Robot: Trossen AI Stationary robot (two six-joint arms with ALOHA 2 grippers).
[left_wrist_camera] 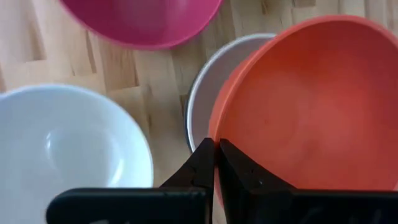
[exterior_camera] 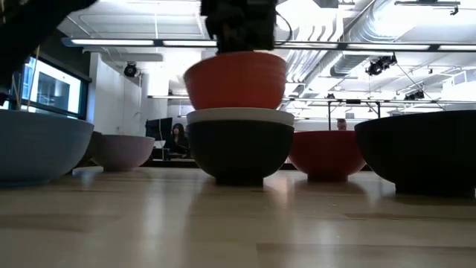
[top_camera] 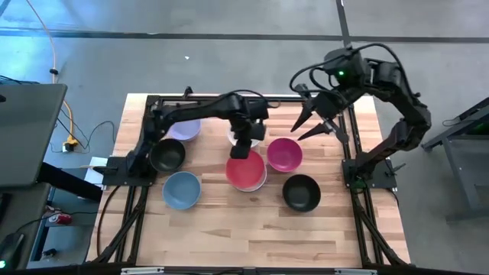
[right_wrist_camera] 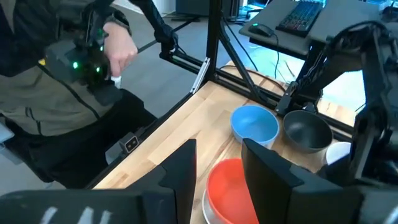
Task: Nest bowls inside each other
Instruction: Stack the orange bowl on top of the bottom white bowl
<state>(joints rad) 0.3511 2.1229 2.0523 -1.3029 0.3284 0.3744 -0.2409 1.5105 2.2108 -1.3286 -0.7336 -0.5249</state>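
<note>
the left gripper is clamped on the rim of the red bowl, its 2 fingers pressed together with the thin wall between them. in the low view the red bowl hangs directly under the gripper, its base dipping into a white bowl that already sits inside a black bowl. so a stack of 2 is built, and the red one is about to become the 3rd layer; it looks not yet fully seated, since much of its wall shows above the white rim.

around the gripper lie the loose bowls. just behind it is a 2nd white bowl, partly hidden under the wrist in the high view. beside it, towards the right arm, is the magenta bowl. a 2nd black bowl sits nearer the table's front edge on that same side. on the gripper's other side are the lavender bowl, a black bowl and the blue bowl.

the right gripper waits above the back of the table near the magenta bowl, fingers apart and holding nothing.

my reading: 2 bowls nested, 1 being lowered in, and about 6 more singles left to gather, so the job is well under half done.
</note>
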